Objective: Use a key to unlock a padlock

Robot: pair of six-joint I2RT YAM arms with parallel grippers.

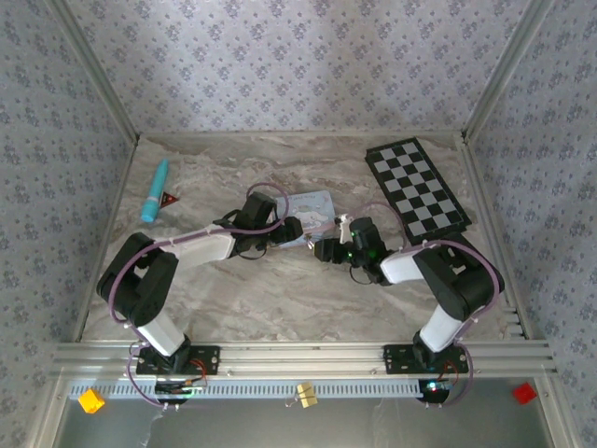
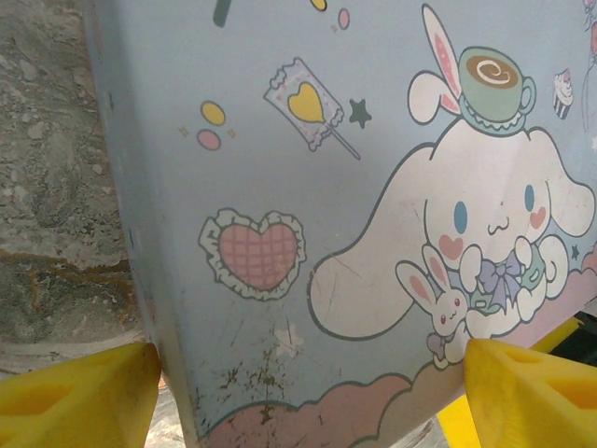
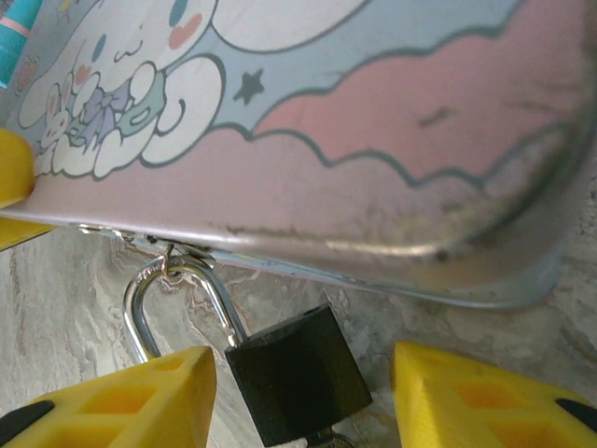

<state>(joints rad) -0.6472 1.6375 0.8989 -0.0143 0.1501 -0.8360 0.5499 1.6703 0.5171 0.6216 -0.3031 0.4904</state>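
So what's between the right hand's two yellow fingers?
The padlock: its black body sits between the fingers, its silvery loop hooked to the tin's edge. The right wrist view shows it.

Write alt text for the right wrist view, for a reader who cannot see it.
A small black padlock is hooked by its silvery loop through the clasp of a pastel cartoon tin, between two parted yellow jaws, on a marbled table.

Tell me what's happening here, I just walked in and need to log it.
The left hand straddles the pale blue cartoon tin, a finger at each side. The right hand is open around the black padlock hanging from the tin's latch, not clamping it. Whether it is unlocked can't be told.
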